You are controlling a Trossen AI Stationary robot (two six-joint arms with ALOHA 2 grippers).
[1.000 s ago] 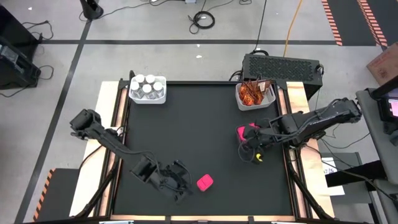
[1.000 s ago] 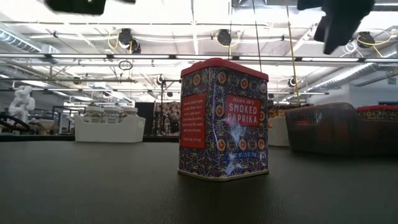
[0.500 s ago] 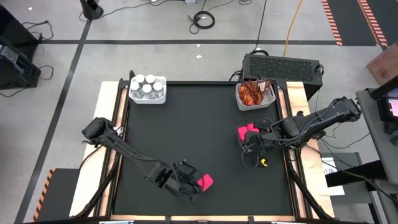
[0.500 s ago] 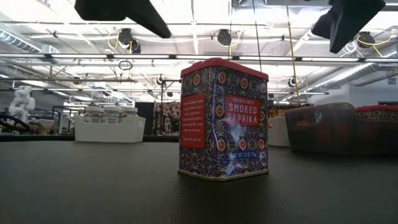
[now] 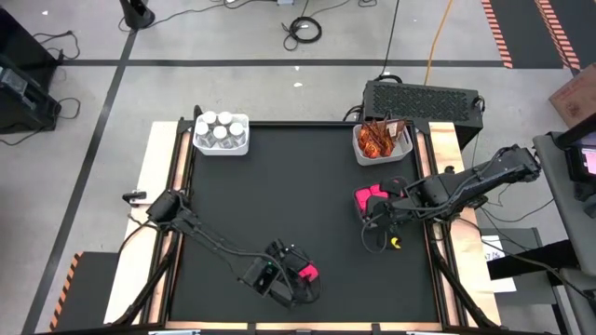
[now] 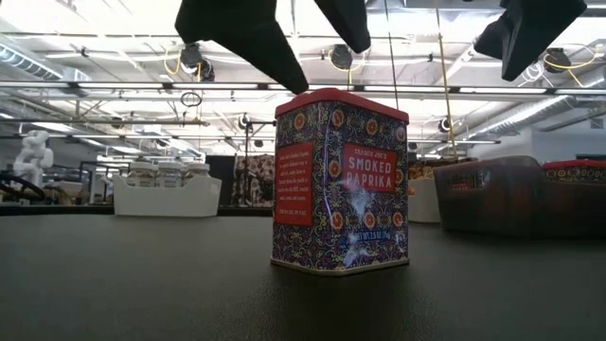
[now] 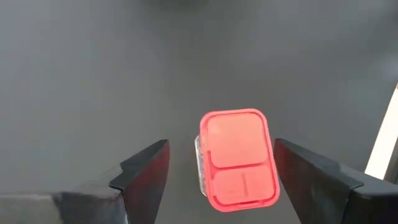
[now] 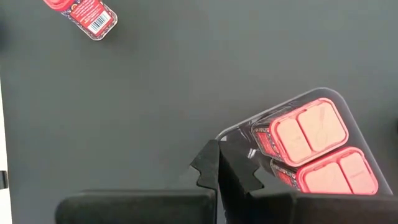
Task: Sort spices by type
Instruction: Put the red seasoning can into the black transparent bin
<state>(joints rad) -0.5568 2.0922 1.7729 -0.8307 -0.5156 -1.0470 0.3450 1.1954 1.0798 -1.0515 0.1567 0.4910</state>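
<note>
The left gripper [image 5: 300, 282] hangs with its jaws wide either side of the smoked paprika tin [image 6: 341, 180], which stands upright near the table's front edge. Farther back, the right gripper [image 5: 365, 229], jaws closed and empty, sits beside a dark bin [image 8: 281, 124] holding two pink-lidded tins [image 5: 370, 198].

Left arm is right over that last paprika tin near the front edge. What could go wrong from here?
1. In the left wrist view the paprika tin sits nearer one finger of the open left gripper; closing off-centre may shove or tip it.
2. The tin stands upright and tall in the low view, so a glancing touch could topple it.
3. The dark bin by the shut right gripper already holds two tins; the parked arm may crowd the drop.
</note>
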